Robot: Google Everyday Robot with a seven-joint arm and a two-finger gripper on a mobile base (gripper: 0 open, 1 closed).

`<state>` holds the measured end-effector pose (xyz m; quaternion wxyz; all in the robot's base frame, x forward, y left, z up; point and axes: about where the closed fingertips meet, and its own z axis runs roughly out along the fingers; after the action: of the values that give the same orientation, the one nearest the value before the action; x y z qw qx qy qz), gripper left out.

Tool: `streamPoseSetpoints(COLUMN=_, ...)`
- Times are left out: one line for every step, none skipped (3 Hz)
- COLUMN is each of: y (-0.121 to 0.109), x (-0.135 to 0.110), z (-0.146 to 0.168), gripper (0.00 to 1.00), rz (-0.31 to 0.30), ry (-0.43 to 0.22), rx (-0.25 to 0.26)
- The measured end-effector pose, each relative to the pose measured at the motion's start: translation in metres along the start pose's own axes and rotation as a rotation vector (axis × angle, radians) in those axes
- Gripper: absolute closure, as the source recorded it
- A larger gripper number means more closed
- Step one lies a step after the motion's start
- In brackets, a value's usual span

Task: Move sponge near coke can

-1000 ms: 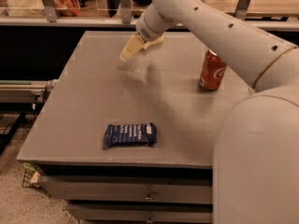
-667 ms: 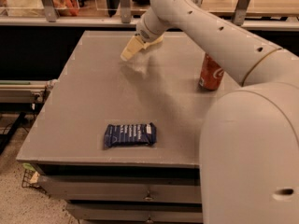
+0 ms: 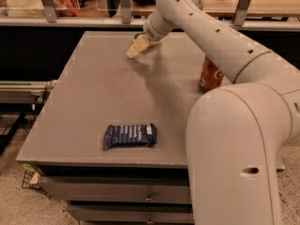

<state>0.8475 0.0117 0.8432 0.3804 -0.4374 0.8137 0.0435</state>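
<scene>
Counter (image 3: 89, 93): one, grey and flat-topped, filling the middle of the frame, with drawer fronts seen below its near edge. Arm (image 3: 234, 125): one, white, entering at the lower right and reaching across to the upper centre. Claw (image 3: 135, 48): one, pale, seen at the arm's end in the upper centre, just above the far part of the counter with its shadow cast on the surface beneath; how far it is open cannot be told, nor whether anything is gripped in it. Sponge (image 3: 138, 34): one, recorded only as a small dark green patch at the claw's upper edge, in the upper centre of the frame; its pale body cannot be separated from the claw. Coke can (image 3: 210, 74): one, red, upright at the centre right of the counter, well apart from the sponge; its upper part is hidden behind the arm, and a fragment of white lettering is seen but cannot be read. Snack wrapper (image 3: 130, 135): one, dark blue, lying flat near the front edge at the lower centre; pale print is noted along its face, illegible.
</scene>
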Motion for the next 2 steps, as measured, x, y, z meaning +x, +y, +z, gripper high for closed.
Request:
streamPoseSetpoints(y=-0.0127, x=0.0042, z=0.0021, gripper=0.14, rz=0.044, ry=0.003, rx=0.009)
streamPoseSetpoints(y=-0.0224, x=0.0041, z=0.0001, gripper=0.45, rz=0.067, ry=-0.002, rx=0.017)
